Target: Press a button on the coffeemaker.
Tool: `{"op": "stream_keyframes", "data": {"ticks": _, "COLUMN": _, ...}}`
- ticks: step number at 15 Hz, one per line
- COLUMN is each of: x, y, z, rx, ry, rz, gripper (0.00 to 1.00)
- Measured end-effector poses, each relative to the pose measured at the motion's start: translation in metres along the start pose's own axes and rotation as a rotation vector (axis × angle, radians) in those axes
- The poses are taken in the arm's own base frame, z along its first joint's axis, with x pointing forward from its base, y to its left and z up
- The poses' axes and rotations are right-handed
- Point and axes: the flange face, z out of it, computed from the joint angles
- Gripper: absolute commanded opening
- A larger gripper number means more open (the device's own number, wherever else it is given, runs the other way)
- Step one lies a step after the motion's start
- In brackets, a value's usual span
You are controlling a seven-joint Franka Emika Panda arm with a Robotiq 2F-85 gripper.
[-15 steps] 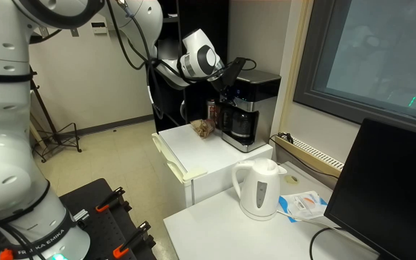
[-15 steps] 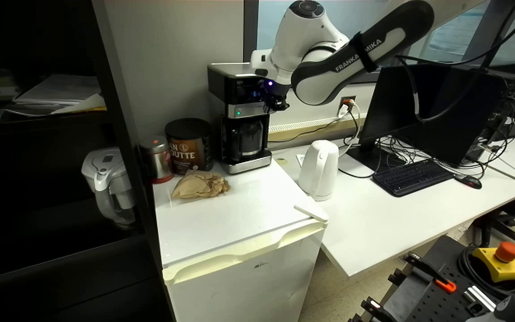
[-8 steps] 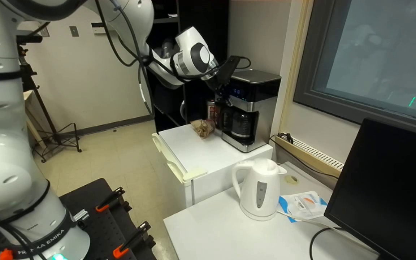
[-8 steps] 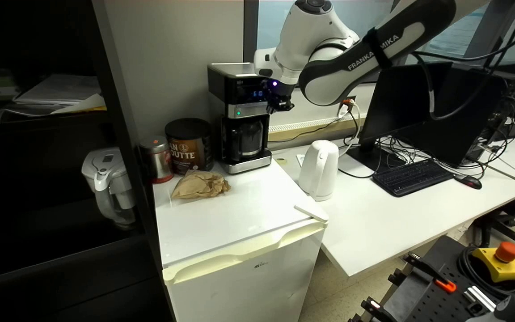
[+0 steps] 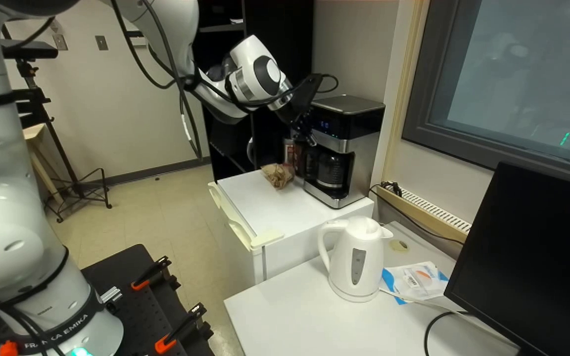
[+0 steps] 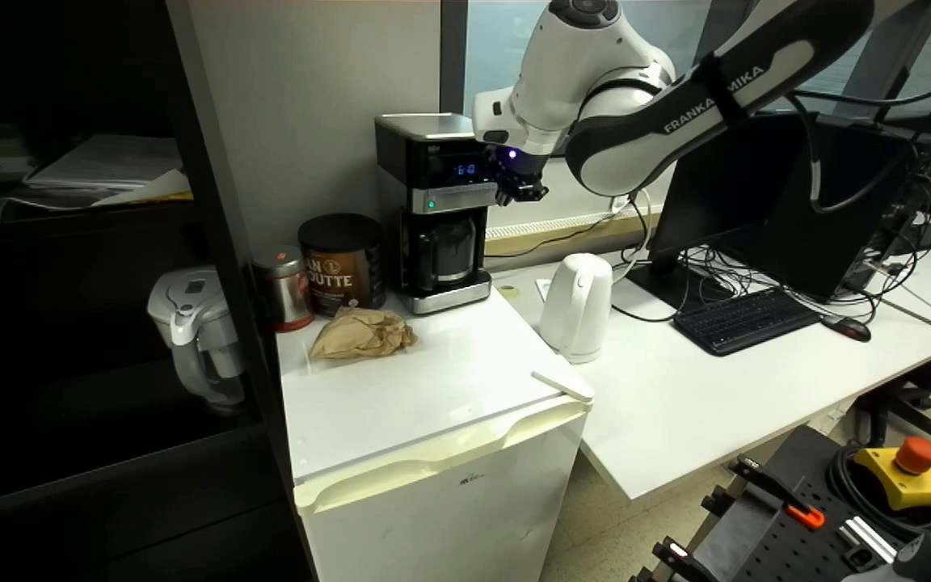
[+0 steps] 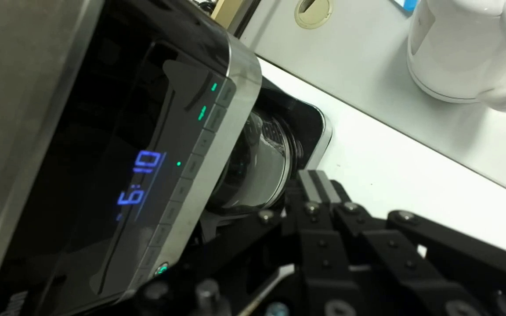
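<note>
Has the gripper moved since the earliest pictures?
Yes: in an exterior view, the gripper has shifted toward the picture's right, away from the blue display on the coffeemaker.

- Arm (image 6: 631, 158): white, rounded segments; black panel (image 6: 676, 125) lettered "FRANKA".
- Cables (image 5: 168, 50): black, strapped alongside.
- Gripper (image 7: 319, 186): black linkages, silvery screws (image 7: 311, 207), grey fingertip pads (image 7: 309, 186).

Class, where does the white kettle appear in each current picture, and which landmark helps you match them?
In an exterior view: white kettle right of centre, lower half.
In an exterior view: white kettle just right of centre, about mid-height.
Wrist view: white kettle in the top right corner, cut off.
Shared landmark: coffeemaker, its blue clock display showing in all three.
</note>
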Motion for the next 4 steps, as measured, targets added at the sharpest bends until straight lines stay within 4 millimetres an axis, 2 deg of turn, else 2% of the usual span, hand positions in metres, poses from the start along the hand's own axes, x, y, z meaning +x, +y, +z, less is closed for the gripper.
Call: {"op": "stream_keyframes", "data": {"ticks": 4, "x": 0.0023, "y": -0.0084, "z": -0.0059, "rx": -0.002, "ry": -0.015, "rz": -0.013, "gripper": 0.00}}
